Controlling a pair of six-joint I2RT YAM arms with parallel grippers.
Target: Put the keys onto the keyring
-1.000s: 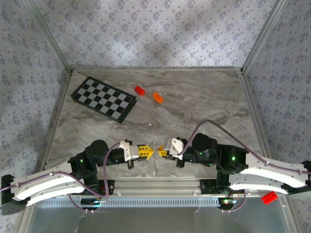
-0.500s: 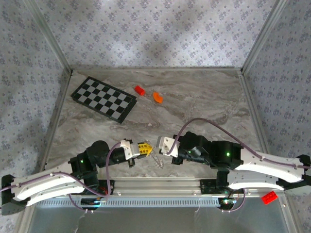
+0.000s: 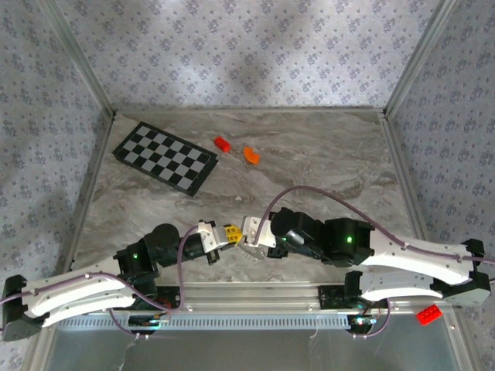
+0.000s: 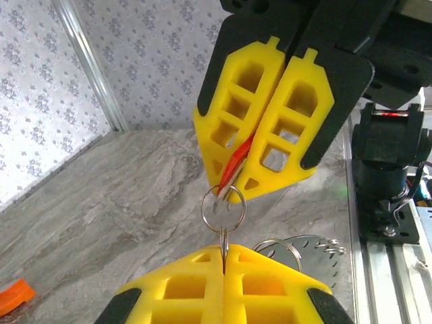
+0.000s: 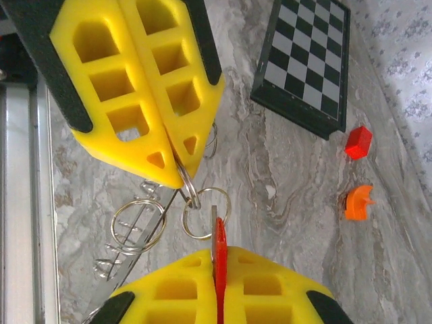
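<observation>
A red toy brick (image 3: 428,314) is noted at the near edge, beside the right arm's base and off the marbled table (image 3: 332,174).

Just beyond the bases, the two grippers are found tip to tip, well above the table near its front edge.

- **Left gripper:** The left gripper (image 4: 223,251) is fully closed. The keyring (image 4: 202,210), a thin silvery loop, is pinched by its rim between the yellow fingertips, so the loop is carried in the gap between the two tools.
- **Right gripper:** The right gripper (image 5: 217,251) is likewise closed. The red head of the key (image 4: 237,160) is clamped edge-on between its pads.
- **Key and loop:** The key's silvery shaft is pointed at the loop and is seen meeting its rim. Whether it is threaded through cannot be told.
- **Attached hardware:** Larger rings (image 5: 115,221) with a short length of chain are observed just beside the held loop, toward the rail. Whether they rest on the table cannot be told.

Farther back, a checkered board (image 3: 164,157) is recorded lying flat toward the far left. A small red brick (image 3: 223,144) is set just right of the board's far corner. An orange block (image 3: 251,154) is placed near the brick but apart from it.
</observation>
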